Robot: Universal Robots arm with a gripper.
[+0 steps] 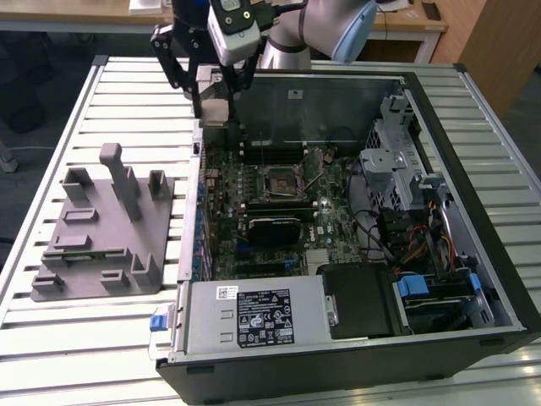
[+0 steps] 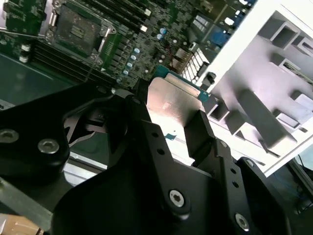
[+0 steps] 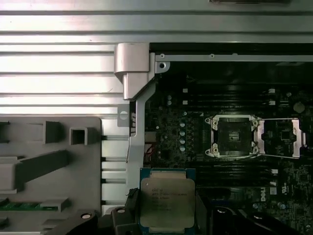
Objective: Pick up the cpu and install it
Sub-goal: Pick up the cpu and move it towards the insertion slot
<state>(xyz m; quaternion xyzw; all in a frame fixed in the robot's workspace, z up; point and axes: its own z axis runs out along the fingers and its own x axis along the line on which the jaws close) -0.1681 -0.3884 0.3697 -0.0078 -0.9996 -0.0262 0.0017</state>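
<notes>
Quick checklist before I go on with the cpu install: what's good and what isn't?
1. Grip: the cpu sits between the fingers of the gripper: ok.
2. The socket is uncovered, with its load plate swung aside: ok.
3. Cpu above the socket: not ok. It hangs near the case edge, off to one side of the socket.
4. Socket pins undamaged: cannot tell.
5. Cpu corner marks matched to the socket: cannot tell.
</notes>
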